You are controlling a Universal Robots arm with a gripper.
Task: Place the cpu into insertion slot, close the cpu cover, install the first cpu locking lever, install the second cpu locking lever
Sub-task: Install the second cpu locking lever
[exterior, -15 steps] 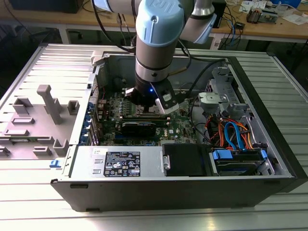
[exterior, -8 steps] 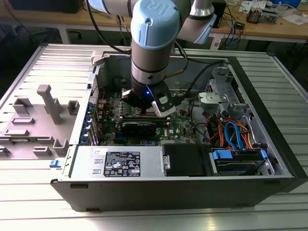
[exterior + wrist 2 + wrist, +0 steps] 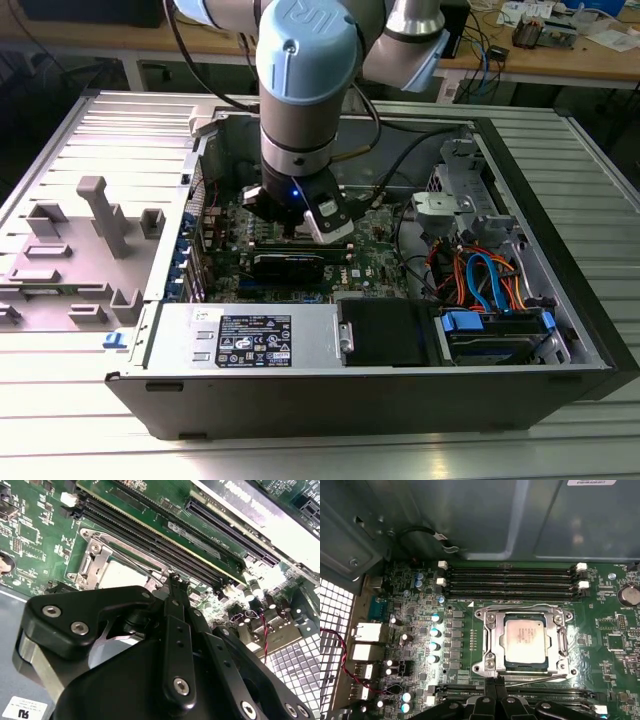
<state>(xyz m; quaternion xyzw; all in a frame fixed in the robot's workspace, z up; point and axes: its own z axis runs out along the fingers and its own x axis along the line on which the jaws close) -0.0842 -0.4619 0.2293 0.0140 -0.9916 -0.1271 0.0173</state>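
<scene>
My gripper [image 3: 495,681], fingertips pressed together (holding nothing), sits on the locking lever [image 3: 540,679] lying lengthwise along the cpu cover [image 3: 492,640] edge.

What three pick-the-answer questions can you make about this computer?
1. Where is the cpu?
A. on the motherboard
B. on the table outside
C. up in the air

2. What colour is the motherboard?
A. red
B. green
C. white

3. How is the cpu cover?
A. standing up open
B. taken away
C. lying flat around the cpu

Answers: 1 A, the silvery chip sits on the board; 2 B, the board is green all over; 3 C, the metal frame lies flat, framing the chip.
</scene>
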